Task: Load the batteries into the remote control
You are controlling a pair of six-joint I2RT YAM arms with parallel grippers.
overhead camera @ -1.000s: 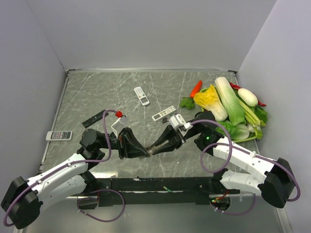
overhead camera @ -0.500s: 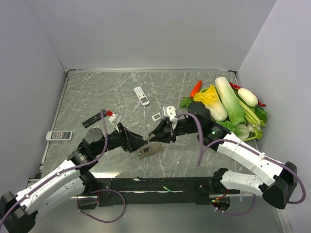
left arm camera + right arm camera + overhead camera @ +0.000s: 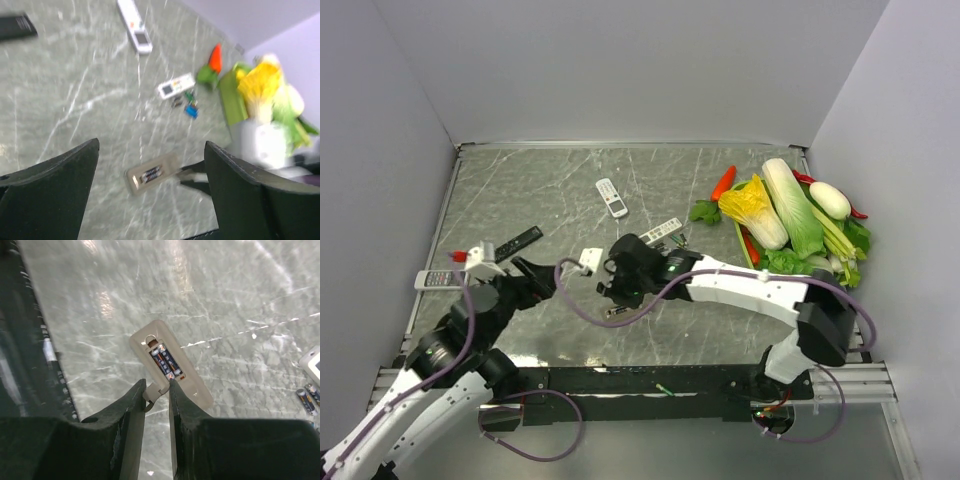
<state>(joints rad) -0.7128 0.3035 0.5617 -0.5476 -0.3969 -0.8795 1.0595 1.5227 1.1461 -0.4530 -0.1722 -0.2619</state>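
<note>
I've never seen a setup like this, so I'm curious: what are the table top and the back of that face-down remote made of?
Table top: looks like grey-green marble, or possibly a marble-print laminate; it has white veins and glossy glare patches. Remote control: probably matte moulded plastic, beige, with rounded corners and a recessed bay.

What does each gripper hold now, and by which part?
Left gripper: open, nothing. Right gripper pinches a small whitish piece at its fingertips, next to the remote control; which part of it cannot be told.
</note>
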